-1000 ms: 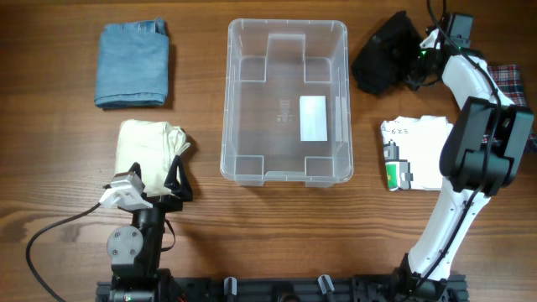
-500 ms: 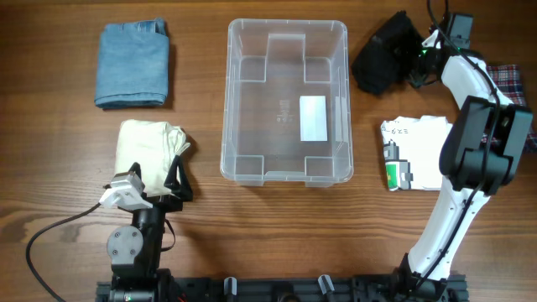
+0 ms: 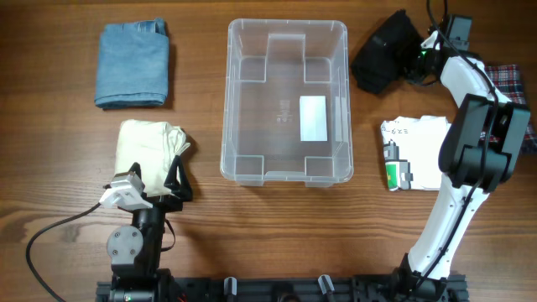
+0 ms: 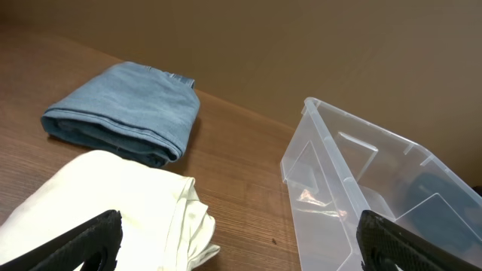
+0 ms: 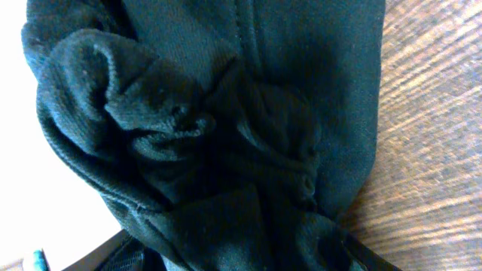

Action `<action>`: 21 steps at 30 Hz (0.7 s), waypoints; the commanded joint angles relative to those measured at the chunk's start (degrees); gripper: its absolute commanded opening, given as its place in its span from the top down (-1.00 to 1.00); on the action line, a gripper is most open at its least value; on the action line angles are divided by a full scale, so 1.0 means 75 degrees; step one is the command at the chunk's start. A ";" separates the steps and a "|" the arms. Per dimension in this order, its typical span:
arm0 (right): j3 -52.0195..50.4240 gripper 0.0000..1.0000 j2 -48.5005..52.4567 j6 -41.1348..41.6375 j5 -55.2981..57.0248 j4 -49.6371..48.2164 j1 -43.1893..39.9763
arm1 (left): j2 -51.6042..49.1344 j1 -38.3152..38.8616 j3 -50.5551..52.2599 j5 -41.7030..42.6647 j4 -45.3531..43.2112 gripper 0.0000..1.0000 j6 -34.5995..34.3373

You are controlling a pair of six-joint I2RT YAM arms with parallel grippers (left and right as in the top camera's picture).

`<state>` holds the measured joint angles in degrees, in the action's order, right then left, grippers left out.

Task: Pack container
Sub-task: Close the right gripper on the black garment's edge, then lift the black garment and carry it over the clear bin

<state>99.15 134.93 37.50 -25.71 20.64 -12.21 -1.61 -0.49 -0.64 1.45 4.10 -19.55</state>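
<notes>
- Your right end effector [image 3: 418,67] is pressing into the black garment [image 3: 382,59] at the far right of the surface [image 3: 67,210]. In the right wrist view, dark cloth is bunching up between the fingers and hiding their tips, so you cannot tell whether they are clamping it or only sitting around it.
- Your left end effector [image 4: 239,226] is standing wide open and holding nothing. It is hanging at the near edge of the cream cloth [image 3: 149,147] on the near left.
- The container [image 3: 285,172] is sitting upright in the middle of the surface, between the two arms. Nothing is lying in it, and the white label [image 3: 313,118] is showing through its base, right of centre.
- The cream cloth is lying just left of the container, apart from its wall.
- A folded blue denim piece [image 3: 132,65] is resting at the far left, beyond the cream cloth and apart from it.
- A white folded item with a green print [image 3: 411,151] is lying right of the container, partly under your right arm.
- A plaid cloth [image 3: 512,75] is peeking out at the far right edge, behind that arm.
</notes>
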 commanded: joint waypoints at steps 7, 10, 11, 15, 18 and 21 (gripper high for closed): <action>-0.0187 0.09 0.0758 0.0006 -0.1309 -0.0446 -0.0055 | 0.0017 -0.0050 0.0044 0.0085 0.0026 -0.99 0.0154; -0.0187 0.26 0.0758 0.0146 -0.2629 -0.1116 -0.0131 | 0.0017 -0.0050 0.0044 0.0085 0.0026 -1.00 0.0154; -0.0187 0.26 0.0758 0.0446 -0.2879 -0.1244 -0.0157 | 0.0017 -0.0050 0.0044 0.0085 0.0026 -0.99 0.0154; -0.0187 0.38 0.0758 0.1023 -0.3264 -0.1303 -0.0210 | 0.0017 -0.0050 0.0044 0.0085 0.0026 -1.00 0.0154; -0.0187 0.49 0.0758 0.1294 -0.4045 -0.1853 -0.0294 | 0.0017 -0.0050 0.0044 0.0085 0.0026 -1.00 0.0154; -0.0187 0.62 0.0752 0.2162 -0.5254 -0.3016 -0.0481 | 0.0017 -0.0050 0.0044 0.0085 0.0026 -0.99 0.0154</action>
<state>97.84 139.35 46.50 -52.36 4.23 -14.33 -1.61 -0.49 -0.64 1.45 4.10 -19.55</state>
